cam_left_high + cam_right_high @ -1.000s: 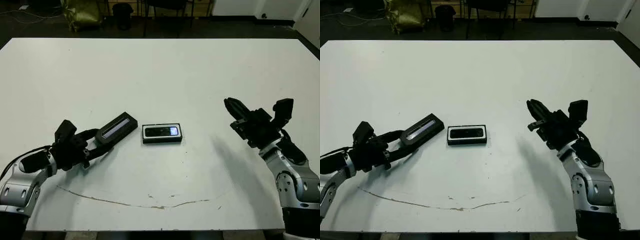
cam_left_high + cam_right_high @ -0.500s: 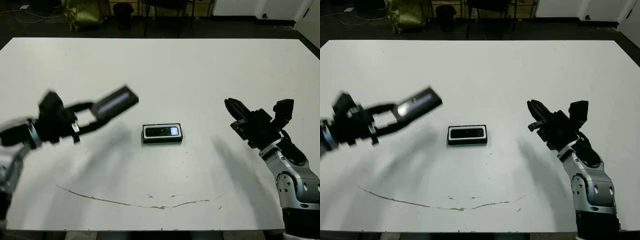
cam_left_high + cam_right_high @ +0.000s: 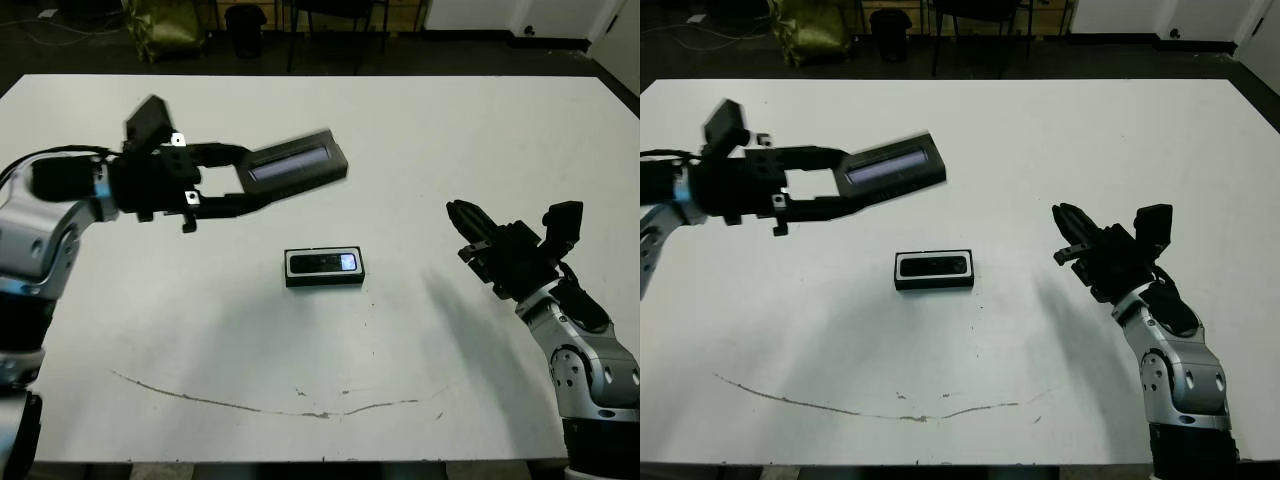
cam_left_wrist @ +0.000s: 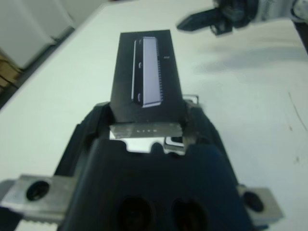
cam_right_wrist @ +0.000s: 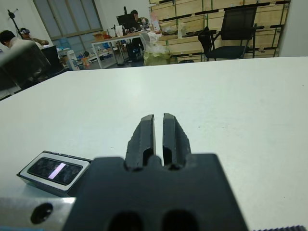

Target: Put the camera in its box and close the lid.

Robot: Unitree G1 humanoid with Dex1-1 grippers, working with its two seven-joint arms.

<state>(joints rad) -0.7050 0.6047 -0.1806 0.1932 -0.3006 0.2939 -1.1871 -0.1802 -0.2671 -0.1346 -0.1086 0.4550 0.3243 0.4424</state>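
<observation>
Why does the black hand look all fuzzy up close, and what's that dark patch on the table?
Left wrist view: the left hand fills the foreground out of focus, the lid sharper. Left eye view: soft grey shadows lie on the table, one beside the right hand.

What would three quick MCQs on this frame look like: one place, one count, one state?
1. Where is the flat black rectangular lid with the bluish strip?
A. Flat on the table
B. Held in the air by the left end effector
C. Seated on the tray

2. How many loose things rest on the white table?
A. One
B. Two
C. Three

3. What state is the shallow black white-lined tray in?
A. Covered
B. Uncovered and empty
C. Uncovered, with the slim black camera bar inside

Answers: B, the head views show the lid raised off the table in the left fingers, up and to the left of the tray. A, only the tray lies on the tabletop. C, the bar sits inside the white lining and nothing is on top.
</observation>
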